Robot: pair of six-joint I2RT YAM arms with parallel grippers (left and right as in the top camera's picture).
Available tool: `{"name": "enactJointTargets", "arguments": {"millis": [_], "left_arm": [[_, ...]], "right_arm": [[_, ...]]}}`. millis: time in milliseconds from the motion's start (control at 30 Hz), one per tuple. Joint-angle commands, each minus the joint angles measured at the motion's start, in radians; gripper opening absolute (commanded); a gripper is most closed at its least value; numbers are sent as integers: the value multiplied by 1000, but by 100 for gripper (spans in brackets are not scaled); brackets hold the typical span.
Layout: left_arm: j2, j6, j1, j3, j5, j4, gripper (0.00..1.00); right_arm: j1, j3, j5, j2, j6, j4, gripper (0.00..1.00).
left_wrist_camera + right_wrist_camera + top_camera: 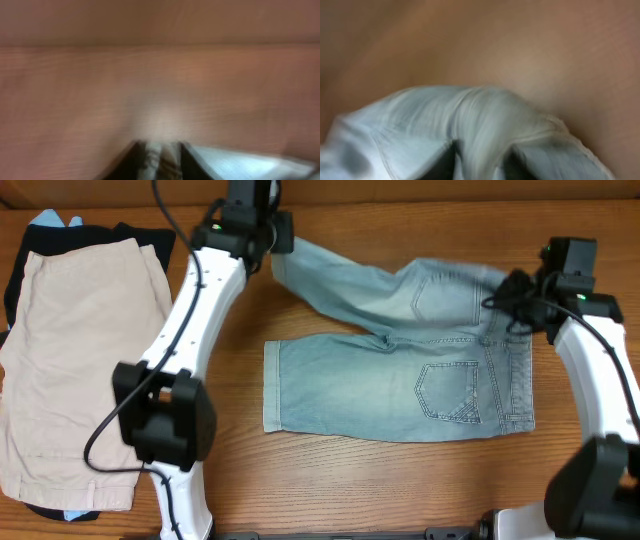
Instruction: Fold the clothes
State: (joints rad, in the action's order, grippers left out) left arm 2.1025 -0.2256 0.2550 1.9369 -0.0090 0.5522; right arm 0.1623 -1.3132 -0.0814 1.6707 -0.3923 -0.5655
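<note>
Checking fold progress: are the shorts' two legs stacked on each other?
No: one leg of the shorts lies flat while the other angles away toward the left gripper.

- The shorts point(400, 385) are laid on the table point(330, 490), centre to right, with the waistband to the right.
- The near leg is spread flat leftward; the far leg is angled back-left, its hem pinched in the left gripper point(275, 245).
- The waistband's far end is pinched in the right gripper point(505, 295).
- A large garment point(70, 360) is stacked on a second garment point(70, 235) at the left edge.
- The left arm point(195, 310) is placed between this stack and the shorts.
</note>
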Motion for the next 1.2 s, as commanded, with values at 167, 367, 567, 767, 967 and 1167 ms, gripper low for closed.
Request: {"name": "enactJointTargets", "arguments": {"millis": [167,367,567,767,967,1167], "left_arm": [[84,-156,-14,23,4,-134,100],[32,-72,-34,72,92,122,100],[-51,26,-32,84,69,395,100],[-171,-55,-31,83,37,642,100],[-241,-172,3,40,-50,856,100],[-280,-392,104,-185,-50,820,100]], "right_arm": [[2,-18,25,83,-3,230,100],[3,-23,23,0,1,48,100],[3,-23,-78,-144,8,-167,100],[1,-23,-114,-326,3,-422,100],[1,-23,45,-494,-127,-714,100],[1,-5,122,-592,-245,-879,100]]}}
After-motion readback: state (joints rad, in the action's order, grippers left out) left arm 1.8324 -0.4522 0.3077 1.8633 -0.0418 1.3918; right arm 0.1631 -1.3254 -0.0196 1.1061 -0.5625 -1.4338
